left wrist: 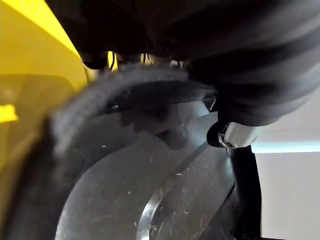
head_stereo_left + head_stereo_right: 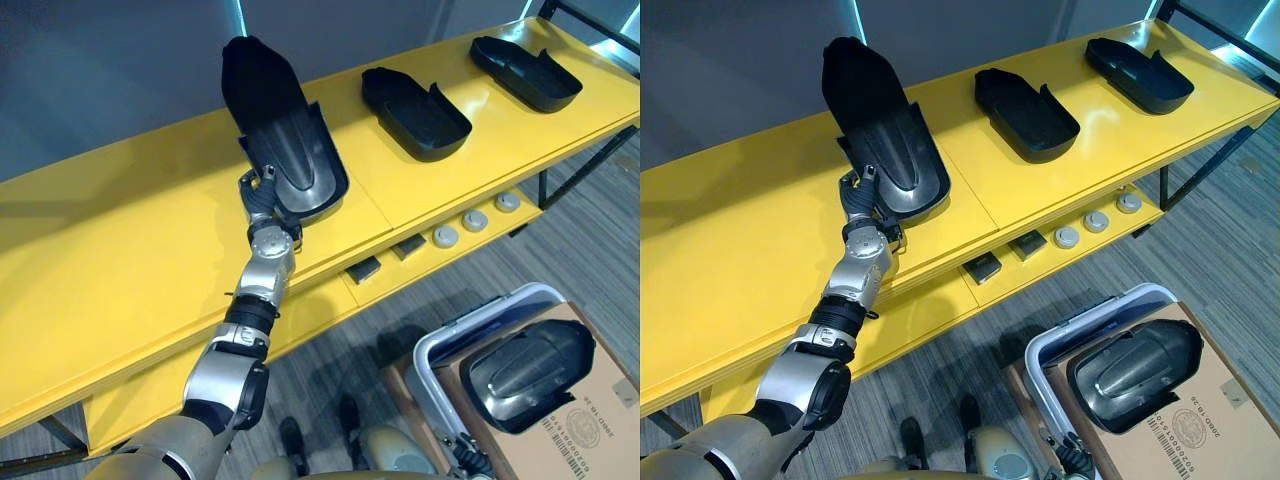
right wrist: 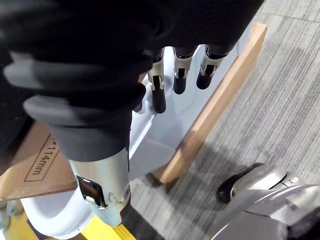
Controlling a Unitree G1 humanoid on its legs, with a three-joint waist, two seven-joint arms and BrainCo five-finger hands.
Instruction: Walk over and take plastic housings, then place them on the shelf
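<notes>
The left hand (image 2: 262, 196), on an arm stretched up and forward, is opening at the near rim of a black, shoe-shaped plastic housing (image 2: 285, 130). The housing stands tilted near the yellow shelf's (image 2: 120, 240) front edge, far end raised. A second black housing (image 2: 415, 112) and a third black housing (image 2: 525, 72) lie toward the shelf's right end. The right hand (image 3: 159, 97) hangs loose-fingered and empty over a white bin (image 3: 165, 125).
</notes>
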